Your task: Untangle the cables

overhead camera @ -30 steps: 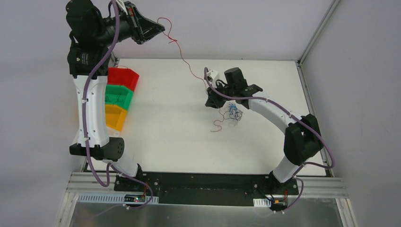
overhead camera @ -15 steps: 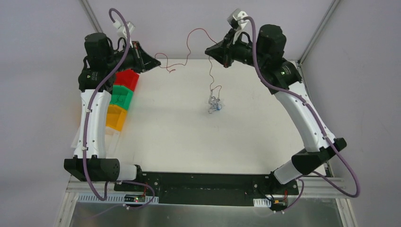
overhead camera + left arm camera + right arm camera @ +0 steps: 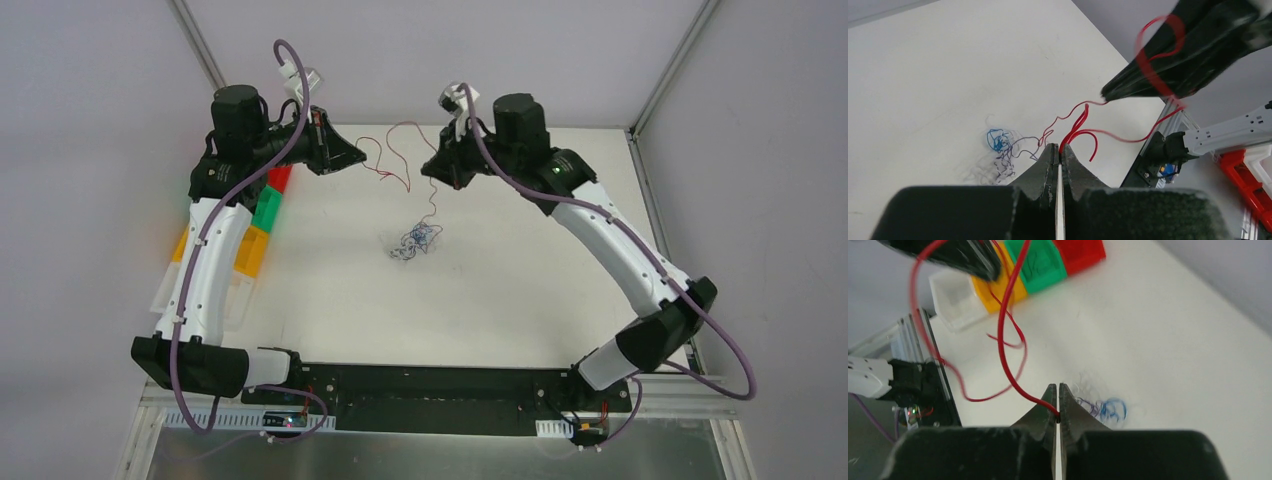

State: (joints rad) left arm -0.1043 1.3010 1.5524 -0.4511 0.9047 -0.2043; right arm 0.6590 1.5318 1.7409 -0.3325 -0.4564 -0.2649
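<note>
The cables [image 3: 415, 240], a blue-and-dark knot with red strands [image 3: 395, 165], sit at mid-tabletop [image 3: 520, 290] below both claws. Left claw [image 3: 1058, 150] and right claw [image 3: 1057, 390] are apart, each pinching red wire. The wrist views show those pinches; the top view shows the drooping span.

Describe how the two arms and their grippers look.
Both match. The left arm and right arm have white shells between black joint housings, and a purple hose runs along each. The left gripper and right gripper are black and taper to two pointed, wedge-shaped fingers with a grainy matt surface.
</note>
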